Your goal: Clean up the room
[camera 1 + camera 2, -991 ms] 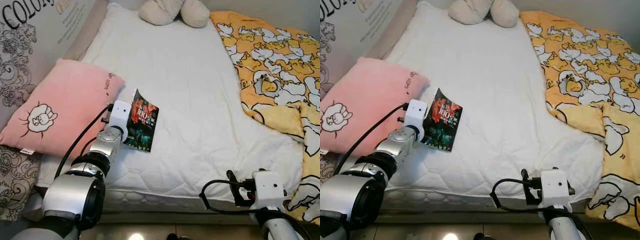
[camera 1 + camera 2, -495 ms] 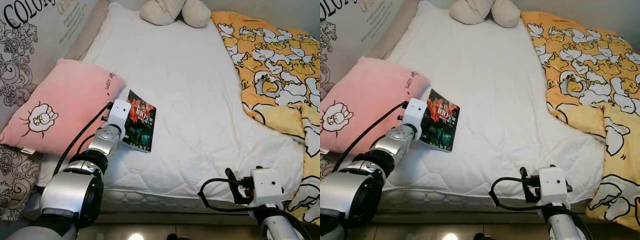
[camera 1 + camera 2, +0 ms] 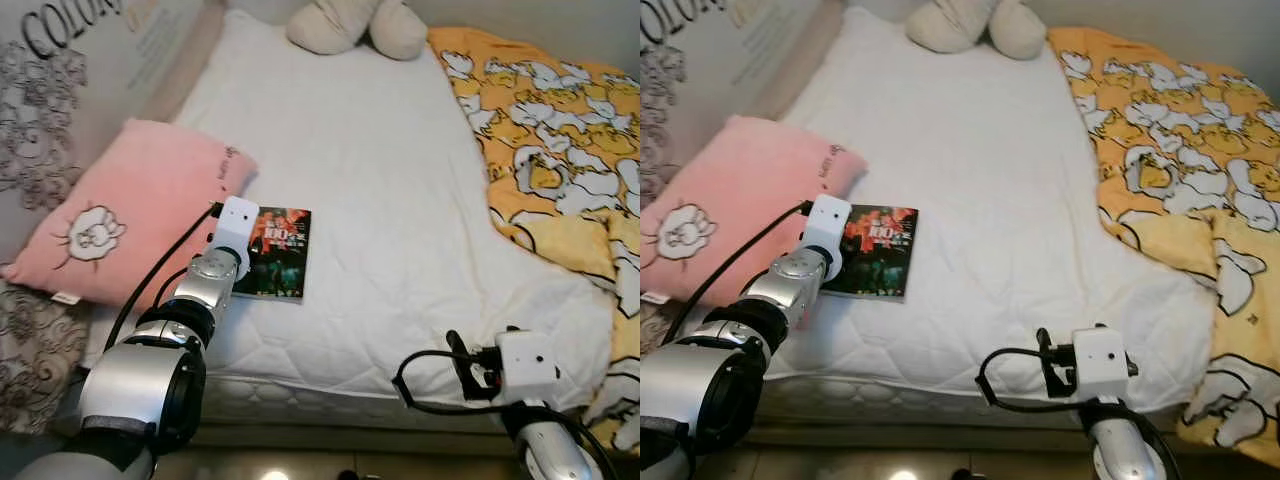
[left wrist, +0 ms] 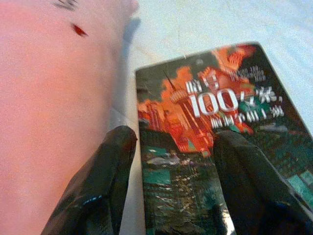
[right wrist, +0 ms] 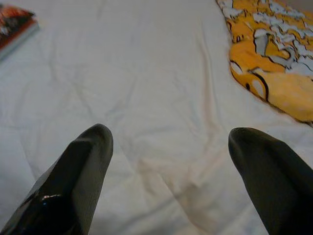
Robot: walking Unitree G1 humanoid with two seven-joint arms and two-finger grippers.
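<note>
— Where is the book, and which way does it run?

— It lies flat on the white bed [image 3: 380, 180] right at my left gripper [image 4: 171, 142]. The book [image 3: 274, 266] has its long axis running away from me along my fingers, cover up, title reading toward the far end. My left fingers [image 4: 105, 166] are spread about a book's width: one hangs above the cover, the other sits off its edge, on the side of the pink pillow [image 3: 130, 215]. They hold nothing that I can see.

— How does it look?

— Dark glossy cover, red-orange skyline above, teal lower down, a large white "100" in the title. No bins or boxes hold anything here.

— And your other arm?

— My right gripper [image 5: 171, 142] hovers low near the bed's near edge, fingers wide apart and empty, the sheet between them. Beyond it to the right lies the yellow blanket [image 3: 560, 130]. Farthest off, past the book, sits a beige plush toy [image 3: 355, 25].
</note>
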